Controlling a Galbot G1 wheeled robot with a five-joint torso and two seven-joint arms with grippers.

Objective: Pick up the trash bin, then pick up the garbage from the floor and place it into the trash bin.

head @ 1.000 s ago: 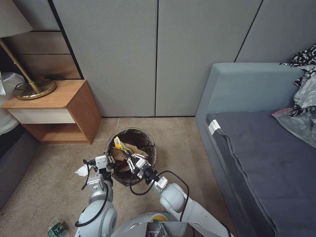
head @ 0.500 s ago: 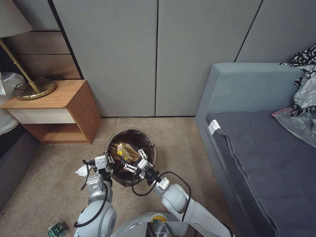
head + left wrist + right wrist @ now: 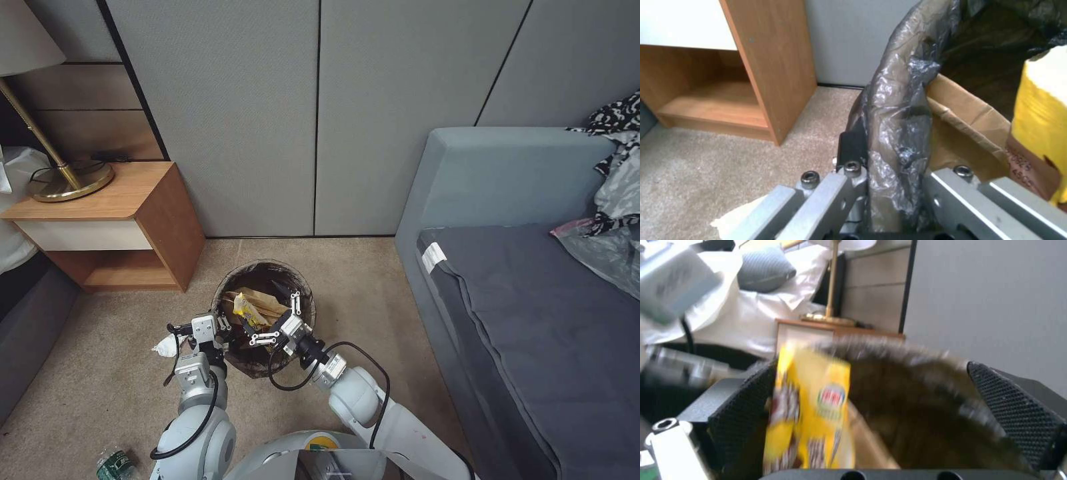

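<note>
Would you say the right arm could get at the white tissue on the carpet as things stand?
Probably not easily: the right gripper hangs open over the trash bin, and the white tissue lies on the far side of the left gripper, which is clamped on the bin's rim, so bin and left arm block the way.

The trash bin carries a glossy, crinkled plastic liner. Inside lie matt brown paper and a glossy yellow packet. The nightstand is smooth wood; the carpet is rough.

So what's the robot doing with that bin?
It is tidying up litter. Its left gripper is clamped on the rim of the trash bin. Its right gripper is open over the bin, and a yellow snack packet lies inside. A tissue and a green bottle are on the carpet.
</note>
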